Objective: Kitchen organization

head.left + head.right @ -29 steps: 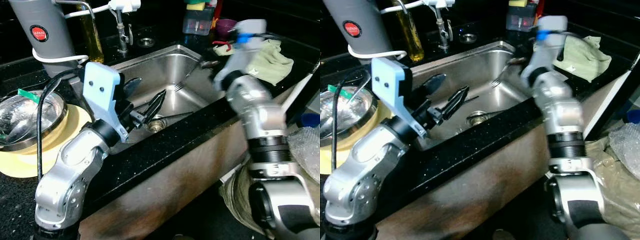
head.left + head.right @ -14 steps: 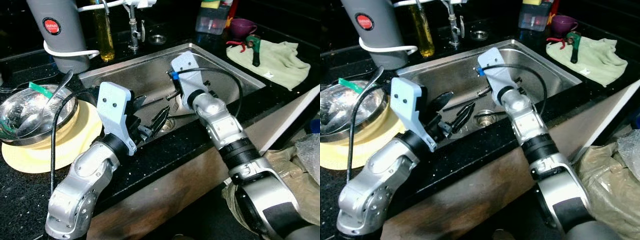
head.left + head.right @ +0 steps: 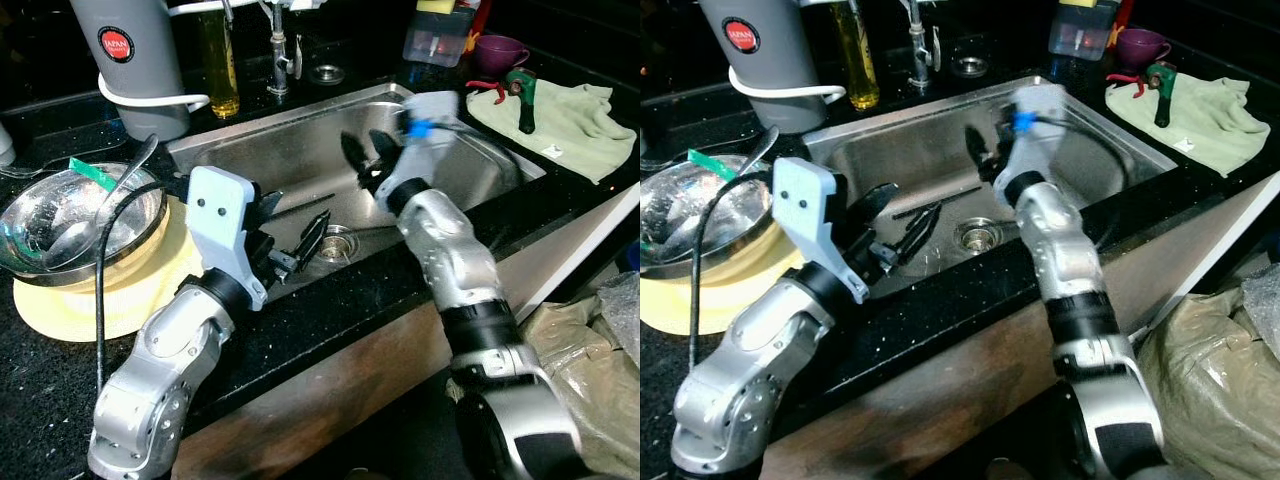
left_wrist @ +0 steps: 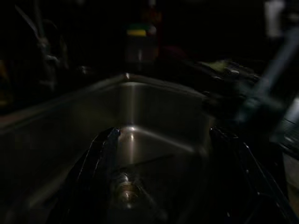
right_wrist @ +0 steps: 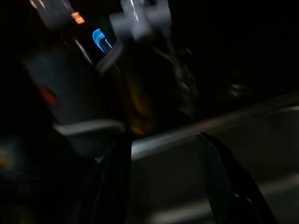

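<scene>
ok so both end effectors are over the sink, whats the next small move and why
Probably lower the left end effector toward the thin dark utensil lying on the sink floor near the drain. Its fingers are open and empty just above the basin, closer to the utensil than the right end effector, which hangs open and higher. Whether it is a knife or chopstick is unclear.

right tool (image 3: 365, 160) motion-blurred, green cloth (image 3: 580, 120) wholly in view, right wrist view dark

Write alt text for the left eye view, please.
Both grippers, left and right, hang open over a steel sink holding a thin utensil near the drain; a metal bowl sits left.
</scene>
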Robot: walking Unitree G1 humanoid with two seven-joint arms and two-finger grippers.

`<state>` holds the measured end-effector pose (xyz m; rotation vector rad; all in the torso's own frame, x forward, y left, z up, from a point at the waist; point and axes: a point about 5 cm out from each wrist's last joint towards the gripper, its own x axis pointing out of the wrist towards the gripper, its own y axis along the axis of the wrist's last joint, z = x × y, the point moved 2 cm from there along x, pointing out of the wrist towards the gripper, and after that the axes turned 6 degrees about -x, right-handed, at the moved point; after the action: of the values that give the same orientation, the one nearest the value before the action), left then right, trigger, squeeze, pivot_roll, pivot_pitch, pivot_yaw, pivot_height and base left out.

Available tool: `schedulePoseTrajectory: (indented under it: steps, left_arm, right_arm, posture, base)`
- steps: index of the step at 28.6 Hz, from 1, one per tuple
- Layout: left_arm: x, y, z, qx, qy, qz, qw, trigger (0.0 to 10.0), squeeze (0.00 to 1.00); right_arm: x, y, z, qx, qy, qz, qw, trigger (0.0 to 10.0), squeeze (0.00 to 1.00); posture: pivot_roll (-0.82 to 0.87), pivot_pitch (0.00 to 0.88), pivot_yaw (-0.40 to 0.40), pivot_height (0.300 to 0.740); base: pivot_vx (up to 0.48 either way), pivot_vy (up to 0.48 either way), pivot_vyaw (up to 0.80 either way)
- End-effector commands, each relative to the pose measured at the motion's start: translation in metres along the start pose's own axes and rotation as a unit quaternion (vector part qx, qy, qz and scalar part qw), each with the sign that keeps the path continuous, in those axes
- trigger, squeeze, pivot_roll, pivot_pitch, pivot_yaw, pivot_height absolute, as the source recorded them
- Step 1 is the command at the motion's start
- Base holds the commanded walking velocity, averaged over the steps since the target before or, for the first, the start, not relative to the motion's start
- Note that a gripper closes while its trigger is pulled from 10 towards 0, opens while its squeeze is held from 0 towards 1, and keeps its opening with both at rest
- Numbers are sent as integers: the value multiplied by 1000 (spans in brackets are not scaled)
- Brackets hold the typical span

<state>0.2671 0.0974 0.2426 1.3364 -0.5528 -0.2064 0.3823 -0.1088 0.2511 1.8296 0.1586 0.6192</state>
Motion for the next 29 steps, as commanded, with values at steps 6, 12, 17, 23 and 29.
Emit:
schedulePoseTrajectory:
  steps: [6,12,17,23,29]
  left_arm:
    - [3,11,-6,27,21,20,999,10000,0]
    - [6,27,-22,57,51,41,996,10000,0]
    - [7,32,-31,77,59,41,994,10000,0]
    - [8,35,-40,92,61,37,993,10000,0]
    - [7,36,-62,122,64,14,990,10000,0]
  right_arm:
    - [-14,6,-16,51,62,38,996,10000,0]
    - [-38,11,-48,95,192,54,975,10000,0]
    - [-49,9,-49,90,215,44,971,10000,0]
    - [-57,8,-43,60,211,31,975,10000,0]
    - [-62,3,-29,8,157,-8,988,10000,0]
  posture:
    - [27,43,-20,740]
    - [28,46,-17,740]
    - [26,47,-15,740]
    - [18,48,-8,740]
    - [9,55,-4,740]
  base:
    - [0,0,789]
    - [0,0,772]
    - [0,0,775]
    - [0,0,396]
    - [0,0,0]
